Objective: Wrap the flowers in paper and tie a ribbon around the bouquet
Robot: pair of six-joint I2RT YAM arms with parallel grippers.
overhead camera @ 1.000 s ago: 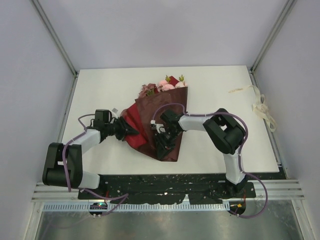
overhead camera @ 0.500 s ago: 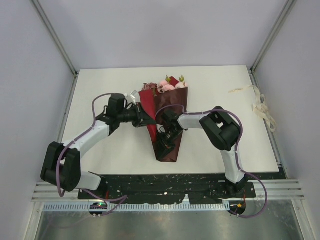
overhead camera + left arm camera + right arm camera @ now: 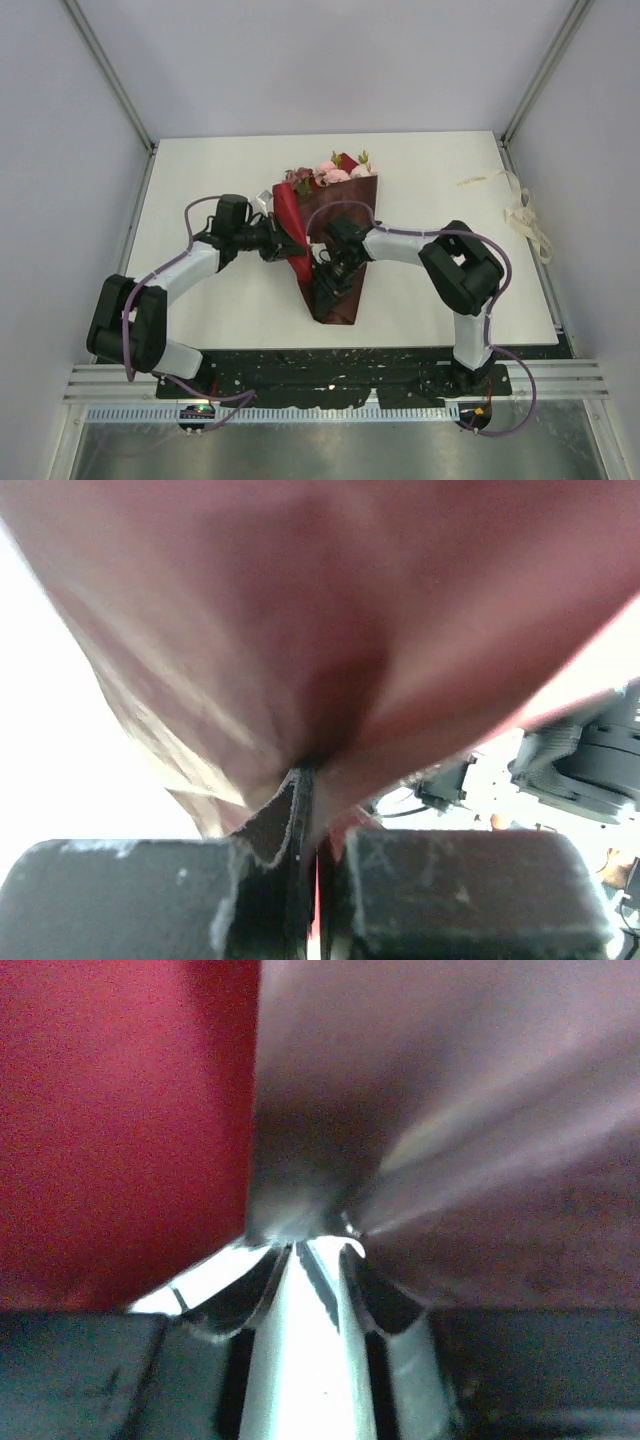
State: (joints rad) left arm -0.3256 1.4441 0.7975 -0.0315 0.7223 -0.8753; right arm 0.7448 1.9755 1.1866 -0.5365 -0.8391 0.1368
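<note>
left gripper [image 3: 290, 244] pinches paper at left fold, right gripper [image 3: 331, 264] part open near bottom of cone; flowers [image 3: 330, 172] showing.

The left arm [image 3: 190, 268] and the right arm [image 3: 400, 243] look alike, each built of smooth white tube-shaped links joined by chunky, rounded black joints. A thin purple cable [image 3: 503, 268] runs in loose loops along each arm from base to wrist, and both bases are bolted to a flat black plate [image 3: 340, 365] speckled with pale marks. Seen close in the left wrist view, the fingers [image 3: 120, 895] are matt black blocks with rough, scuffed, pale-flecked edges
</note>
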